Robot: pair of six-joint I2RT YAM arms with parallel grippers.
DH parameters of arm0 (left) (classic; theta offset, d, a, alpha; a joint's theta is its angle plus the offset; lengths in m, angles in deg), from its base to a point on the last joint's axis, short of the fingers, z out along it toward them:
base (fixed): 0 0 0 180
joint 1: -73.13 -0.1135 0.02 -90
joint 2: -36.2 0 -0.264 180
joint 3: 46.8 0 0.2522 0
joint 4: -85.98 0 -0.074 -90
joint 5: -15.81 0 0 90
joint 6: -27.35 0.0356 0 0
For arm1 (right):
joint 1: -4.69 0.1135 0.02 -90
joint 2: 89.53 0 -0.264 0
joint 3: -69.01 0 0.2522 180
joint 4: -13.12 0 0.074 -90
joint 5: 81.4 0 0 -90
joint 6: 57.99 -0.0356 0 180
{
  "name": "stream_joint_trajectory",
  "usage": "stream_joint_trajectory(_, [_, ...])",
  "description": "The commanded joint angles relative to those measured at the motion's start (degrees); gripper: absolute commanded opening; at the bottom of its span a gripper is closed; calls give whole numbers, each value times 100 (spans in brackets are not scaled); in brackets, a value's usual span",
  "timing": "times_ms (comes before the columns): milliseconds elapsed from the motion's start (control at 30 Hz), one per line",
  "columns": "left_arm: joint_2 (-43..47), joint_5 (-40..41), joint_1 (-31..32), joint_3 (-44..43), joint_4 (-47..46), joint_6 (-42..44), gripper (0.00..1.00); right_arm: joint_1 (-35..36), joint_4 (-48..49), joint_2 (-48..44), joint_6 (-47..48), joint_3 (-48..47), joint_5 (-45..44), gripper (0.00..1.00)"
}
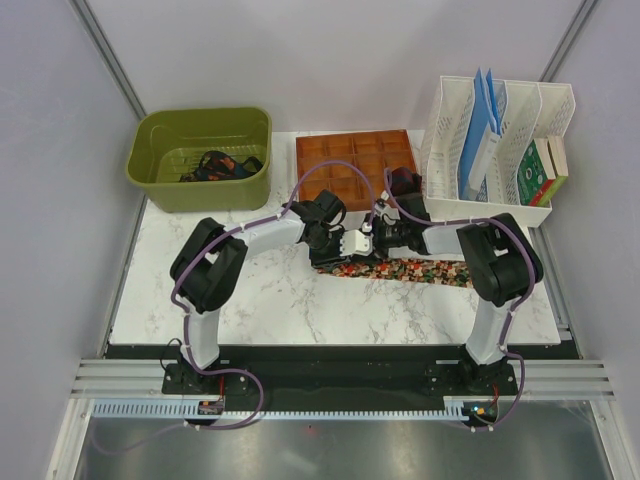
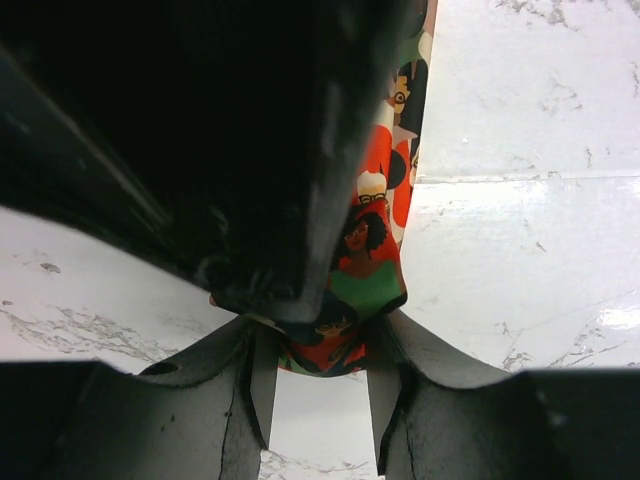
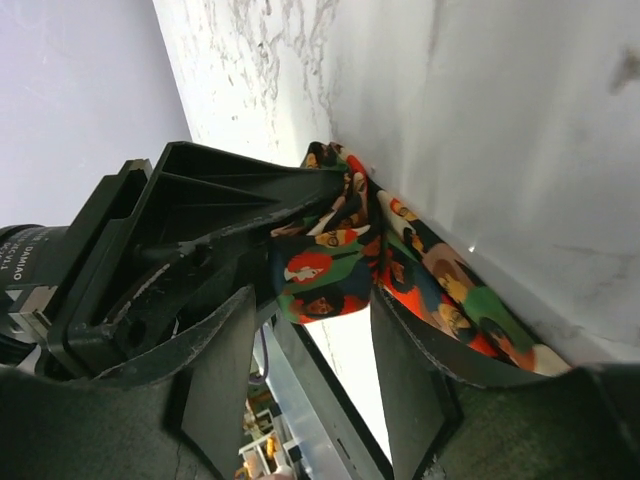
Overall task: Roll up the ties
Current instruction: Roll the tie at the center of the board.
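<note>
A busily speckled red, green and orange tie [image 1: 425,271] lies flat across the marble table [image 1: 290,300], its left end folded up where both grippers meet. My left gripper [image 1: 352,245] is partly open around that folded end [image 2: 365,285]; the cloth fills the gap at its fingertips [image 2: 322,342]. My right gripper [image 1: 388,236] comes in from the opposite side. It stands open around the same fold [image 3: 325,275], with a small gap on its left side [image 3: 308,300]. The rest of the strip [image 3: 450,300] trails past its right finger. Darker ties [image 1: 215,165] lie in a green bin.
The green bin [image 1: 200,192] stands at the back left. A brown compartment tray [image 1: 345,160] is behind the grippers. A white file rack [image 1: 490,205] with books stands at the back right. The right gripper's black body [image 2: 200,150] fills much of the left wrist view.
</note>
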Motion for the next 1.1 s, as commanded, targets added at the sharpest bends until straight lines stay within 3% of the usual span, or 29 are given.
stream_joint_trajectory(0, [-502,-29,104,213,169,51,43,241,685,-25,-294,28,83,57])
stream_joint_trajectory(100, [-476,-12,95,239,178,51,43,347,695,124,-181,-7,-23,55])
stream_joint_trajectory(167, [-467,15,86,248,169,42,44,347,503,221,-23,-41,-137,47])
stream_joint_trajectory(333, [-441,6,60,222,178,7,45,181,-297,318,574,-147,-348,14])
stream_joint_trajectory(433, [-354,-20,42,195,178,-10,46,110,-632,344,838,-226,-567,1])
stream_joint_trajectory(700, [384,-441,-133,213,108,-159,66,84,-1185,634,1261,-358,-928,0])
stream_joint_trajectory(800, [850,-784,-492,265,-32,-335,73,84,-1353,722,1428,-437,-1024,0])
stream_joint_trajectory(867, [1289,-1108,-695,423,-331,-440,80,75,-1458,757,1533,-472,-1025,0])
stream_joint_trajectory(933, [1570,-1320,-985,598,-472,-502,99,75,-1538,766,1630,-481,-1069,0])
stream_joint_trajectory(1067, [2273,-1699,-1442,600,-753,-923,100,110,-1644,643,1964,-420,-1130,0])
